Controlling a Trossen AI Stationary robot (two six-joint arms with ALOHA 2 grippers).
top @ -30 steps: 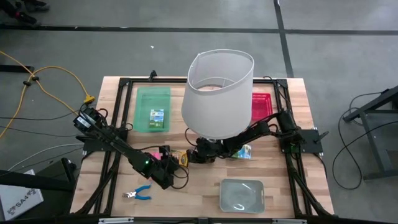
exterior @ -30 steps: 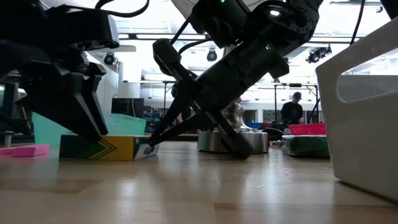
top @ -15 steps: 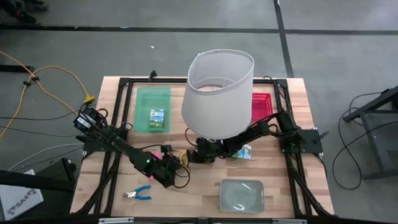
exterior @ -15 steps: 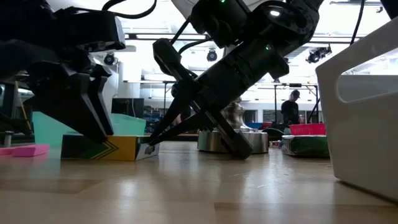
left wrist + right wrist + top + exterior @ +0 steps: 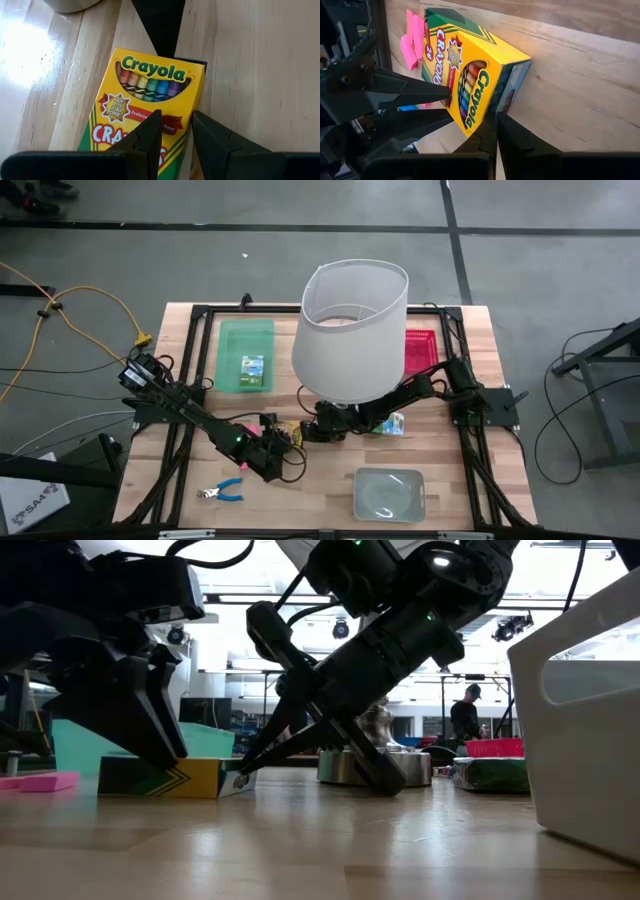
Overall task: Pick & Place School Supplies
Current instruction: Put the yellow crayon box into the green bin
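The crayon box (image 5: 145,107) lies flat on the wooden surface (image 5: 330,490), near its middle, just beside the pink erasers (image 5: 409,42). The left hand (image 5: 174,137) straddles one long edge of it, fingers part open, one over the printed face and one off the side, not yet squeezing. The right hand (image 5: 495,131), clenched, presses its tips against the box's end flap. It looks like light, thin cardboard that would dent easily; a gentle pinch across the narrow width seems safest.
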